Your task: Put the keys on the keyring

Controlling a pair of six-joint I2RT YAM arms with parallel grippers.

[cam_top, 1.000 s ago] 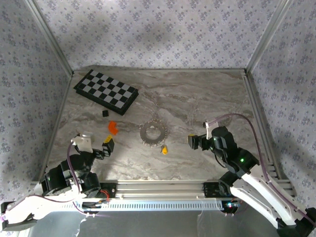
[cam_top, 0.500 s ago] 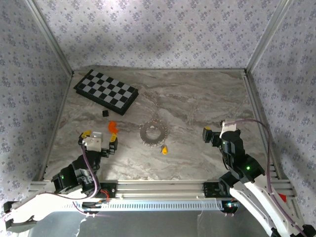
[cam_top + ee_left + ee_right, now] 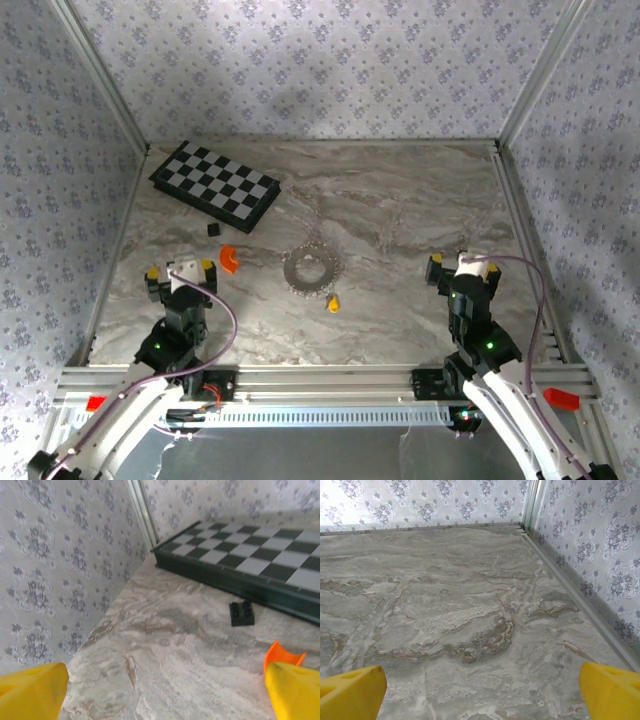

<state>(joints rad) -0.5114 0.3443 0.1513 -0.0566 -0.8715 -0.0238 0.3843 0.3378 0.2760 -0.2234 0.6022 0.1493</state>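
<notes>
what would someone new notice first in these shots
The black-and-white checkerboard in the far left corner of the marble table stands out most. Next comes the gear-like silver keyring mid-table, with the small yellow key lying close by its near right side. At the near edge, the left gripper and right gripper are open, yellow-tipped and holding nothing.

Marble table (image 3: 400, 210) w/ checkerboard (image 3: 215, 186), keyring (image 3: 296, 272), key (image 3: 333, 302), orange piece (image 3: 229, 260), blk block (image 3: 212, 229)

Our arms sit folded up just past the front rail (image 3: 320, 378), L gripper (image 3: 180, 270) & R gripper (image 3: 462, 266) both w/ jaws wide open, aimed away from it.
</notes>
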